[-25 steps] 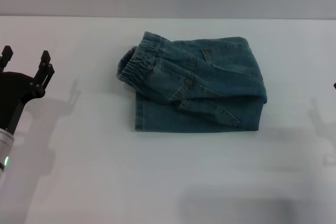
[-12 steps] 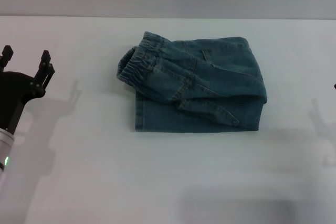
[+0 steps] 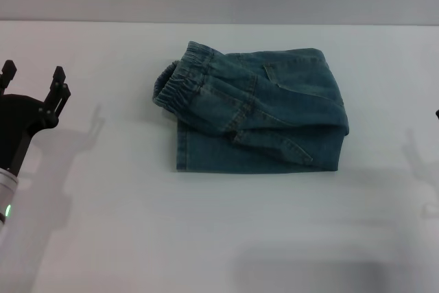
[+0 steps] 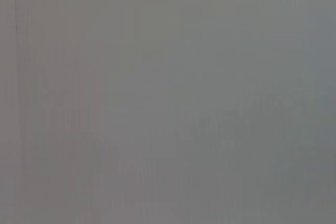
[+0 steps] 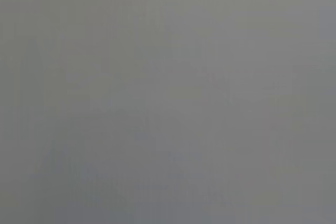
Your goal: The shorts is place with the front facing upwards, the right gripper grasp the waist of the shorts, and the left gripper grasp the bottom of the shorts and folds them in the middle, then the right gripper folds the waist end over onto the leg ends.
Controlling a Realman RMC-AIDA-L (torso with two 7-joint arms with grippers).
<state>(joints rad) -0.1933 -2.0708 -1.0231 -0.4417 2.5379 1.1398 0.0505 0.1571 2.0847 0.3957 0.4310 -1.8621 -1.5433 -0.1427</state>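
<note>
**Denim shorts folded, arms backed off, bundle looks a bit iffy**

Looks basically done. Denim shorts [image 3: 257, 111] sitting folded in a compact bundle around the middle of the white table [image 3: 206, 238], toward the far side. Elastic waistband [image 3: 180, 87] flipped over on top and ending up at the left end of the bundle, lying skewed across the layer underneath rather than squared up with it.

Left gripper [image 3: 33, 84] parked well off to the left, clear of the cloth, fingers spread apart and holding nothing. Right gripper barely there, just a dark sliver at the right edge, so can't tell its state. Both wrist views showing plain grey, no help at all.

What could go wrong from here:
- Top layer sits crooked and puffy near the waistband, so could probably slide or spring back open if bumped. Stiff denim likes doing that.
- Any re-grab to tidy the fold risks pinching only the upper layer and dragging the whole stack apart.
- Swinging the left arm back in low could catch the waistband edge and undo the fold.
</note>
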